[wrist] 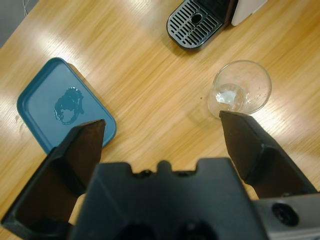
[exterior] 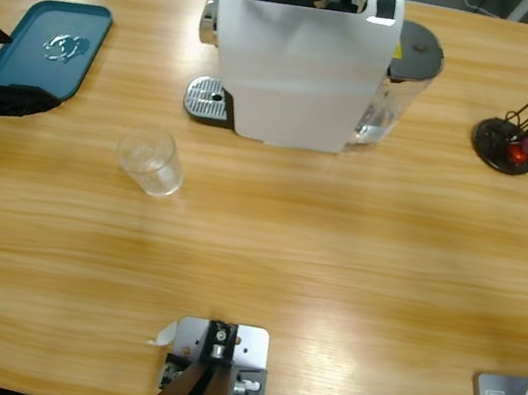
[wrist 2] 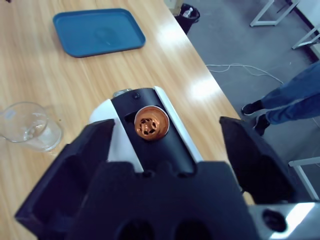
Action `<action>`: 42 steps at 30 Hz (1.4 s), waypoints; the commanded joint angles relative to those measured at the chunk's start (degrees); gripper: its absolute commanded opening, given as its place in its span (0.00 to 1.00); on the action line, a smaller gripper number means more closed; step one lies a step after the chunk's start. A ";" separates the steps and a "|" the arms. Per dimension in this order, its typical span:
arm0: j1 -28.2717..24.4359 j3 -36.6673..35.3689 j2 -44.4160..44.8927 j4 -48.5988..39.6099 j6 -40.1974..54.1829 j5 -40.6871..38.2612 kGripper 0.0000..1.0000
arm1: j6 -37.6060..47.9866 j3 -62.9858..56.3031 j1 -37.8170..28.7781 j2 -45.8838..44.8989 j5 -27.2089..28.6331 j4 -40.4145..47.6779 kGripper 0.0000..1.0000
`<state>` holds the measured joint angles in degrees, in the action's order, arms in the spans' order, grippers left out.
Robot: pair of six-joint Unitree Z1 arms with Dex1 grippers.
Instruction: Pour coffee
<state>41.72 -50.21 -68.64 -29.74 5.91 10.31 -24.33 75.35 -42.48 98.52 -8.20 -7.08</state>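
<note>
Wood [exterior: 333, 270], pale and long-grained, across the whole long table, glossy with lamp glare in front of the coffee machine [exterior: 297, 61]. Beyond the table edge behind the machine, in the right wrist view: grey floor [wrist 2: 225, 45], a white cable [wrist 2: 235, 67], a small black bin [wrist 2: 189, 12], white furniture legs [wrist 2: 272, 12], and a person's legs [wrist 2: 285, 102] in blue trousers and dark shoes.

Left of the machine, well apart from it: a teal tray [exterior: 24, 56] lying flat near the table's end. On the tray, a shallow puddle [wrist: 68, 105] of liquid with a ragged outline, roughly as wide as the tumbler; colour not to be told against the teal. In front of the machine's perforated drip plate [exterior: 209, 100] and a little left of it: a clear glass tumbler [exterior: 151, 161], upright, with only a pale wet film at its bottom. Well to the right of the machine: a black round stand [exterior: 504, 146] with thin dark rods and a few coloured capsules.

In the slot on top of the machine: a shiny copper capsule [wrist 2: 151, 124].

Left gripper [wrist: 160, 122] spread wide and holding nothing, pointing towards bare wood between tray and tumbler. Right gripper [wrist 2: 167, 125] likewise spread wide and holding nothing, straight above the machine's top, one jaw on each side of the capsule slot.
</note>
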 commanded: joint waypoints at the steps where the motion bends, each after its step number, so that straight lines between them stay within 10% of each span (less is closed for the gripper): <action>1: 0.47 4.22 4.04 0.29 -0.93 -0.73 1.00 | 1.09 1.36 -1.19 0.43 3.68 -0.67 0.89; 32: 0.47 5.44 3.09 2.05 -1.16 -0.82 1.00 | -4.00 14.07 -11.68 -0.10 19.28 -13.27 0.87; 40: 0.47 7.56 5.22 2.05 -1.16 -0.99 1.00 | 6.19 34.41 -14.30 1.52 21.93 -38.57 0.46; 42: 0.47 7.83 5.39 2.05 -1.23 -0.99 1.00 | 9.66 43.11 -13.35 3.98 17.87 -46.27 0.14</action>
<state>41.72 -45.34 -65.21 -28.36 5.26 10.25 -23.97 99.93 -56.08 98.90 13.60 -33.68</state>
